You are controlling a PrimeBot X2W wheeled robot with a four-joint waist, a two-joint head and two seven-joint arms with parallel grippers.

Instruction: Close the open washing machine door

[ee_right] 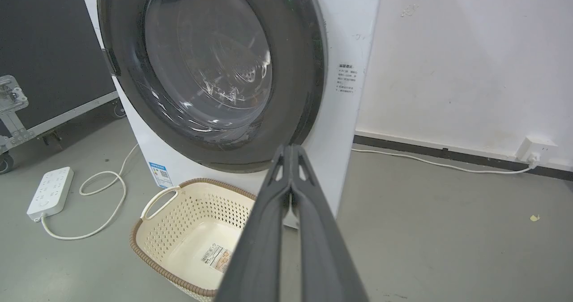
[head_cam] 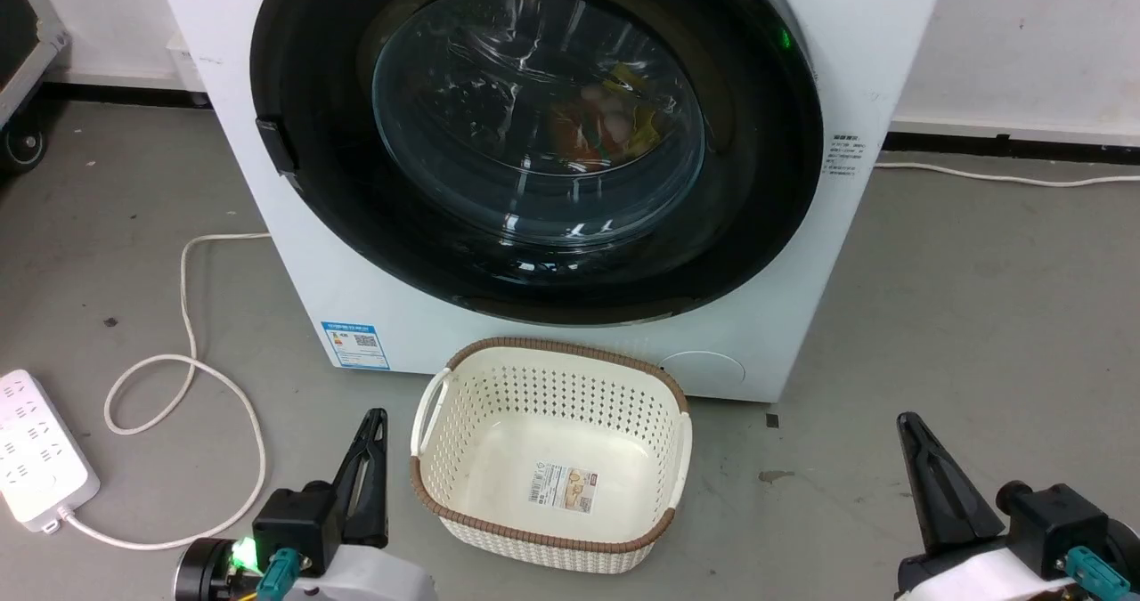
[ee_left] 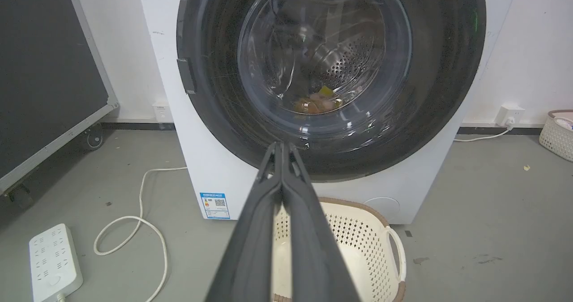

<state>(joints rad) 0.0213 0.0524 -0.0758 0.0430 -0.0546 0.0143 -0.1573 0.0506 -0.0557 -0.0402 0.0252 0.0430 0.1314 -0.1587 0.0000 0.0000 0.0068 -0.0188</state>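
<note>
The washing machine (head_cam: 419, 334) is standing on the grey floor (head_cam: 980, 316) against a white wall, facing the robot; the washing machine door (head_cam: 534, 120) is lying flat against the machine's front, its wide black rim circling the clear glass bowl; no gap is showing between rim and white panel in the right wrist view. Through the glass, coloured laundry (head_cam: 606, 120) is resting low in the steel drum; a dark latch piece (head_cam: 276, 145) is sitting on the door's left edge, and a small green light (head_cam: 785, 38) is glowing at the rim's upper right.

The left end effector (head_cam: 376, 423) is hovering low at the left of the head view, fingers clenched together and grasping nothing; in its own wrist view the tips (ee_left: 281, 146) are pointing toward the lower rim of the door, well apart from it. The right end effector (head_cam: 908, 423) is hanging at the lower right, likewise clenched and empty; its tips (ee_right: 288, 147) are pointing at the machine's right front corner.

A cream perforated basket (head_cam: 552, 352) with a brown rim is sitting on the floor just in front of the machine, between the two end effectors, holding nothing but a printed label on its bottom; a white power strip (head_cam: 36, 458) is lying off to the left, its cable (head_cam: 187, 361) looping toward the machine; a blue label (head_cam: 356, 345) is showing at the machine's lower left.
</note>
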